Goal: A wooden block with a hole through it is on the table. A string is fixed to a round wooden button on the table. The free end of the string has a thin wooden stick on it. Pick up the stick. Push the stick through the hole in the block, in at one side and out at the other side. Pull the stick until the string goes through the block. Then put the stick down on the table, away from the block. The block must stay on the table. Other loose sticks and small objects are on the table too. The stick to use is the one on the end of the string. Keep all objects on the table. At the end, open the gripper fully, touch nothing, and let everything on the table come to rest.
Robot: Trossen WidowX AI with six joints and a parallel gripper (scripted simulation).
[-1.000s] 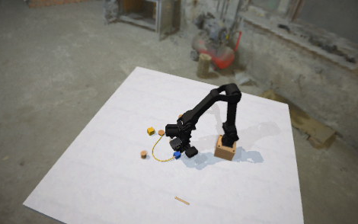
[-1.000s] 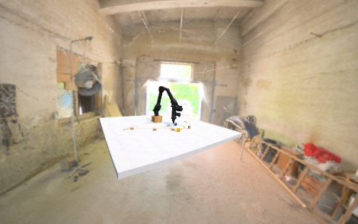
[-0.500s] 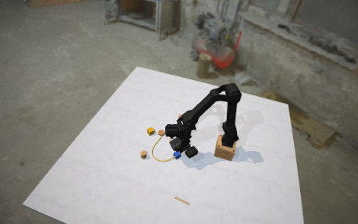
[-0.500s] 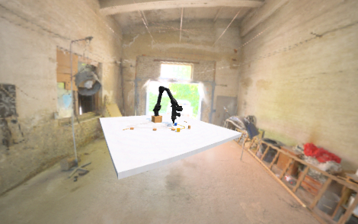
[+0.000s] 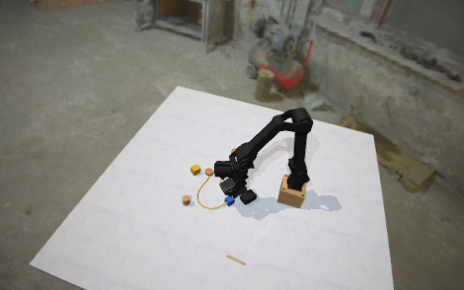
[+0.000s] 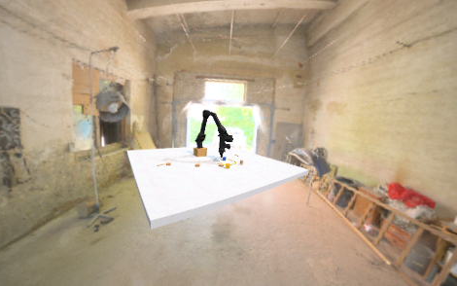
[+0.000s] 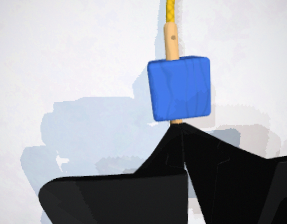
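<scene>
The blue block (image 5: 229, 200) (image 7: 180, 88) lies on the white table (image 5: 137, 232) just beyond my fingertips. The thin wooden stick (image 7: 170, 42) passes through its hole and shows on the far side, where the yellow string (image 5: 200, 193) joins it. The string curves back to the round wooden button (image 5: 208, 172). My gripper (image 5: 233, 195) (image 7: 178, 130) is low at the table with its fingers closed to a point right against the block's near face. Only a sliver of the stick's near end shows at the tips. I see nothing held between the fingers.
A yellow cube (image 5: 195, 170) and another round wooden disc (image 5: 186, 199) lie left of the string. A loose stick (image 5: 236, 259) lies near the table's front edge. The arm's wooden base box (image 5: 291, 195) stands to the right.
</scene>
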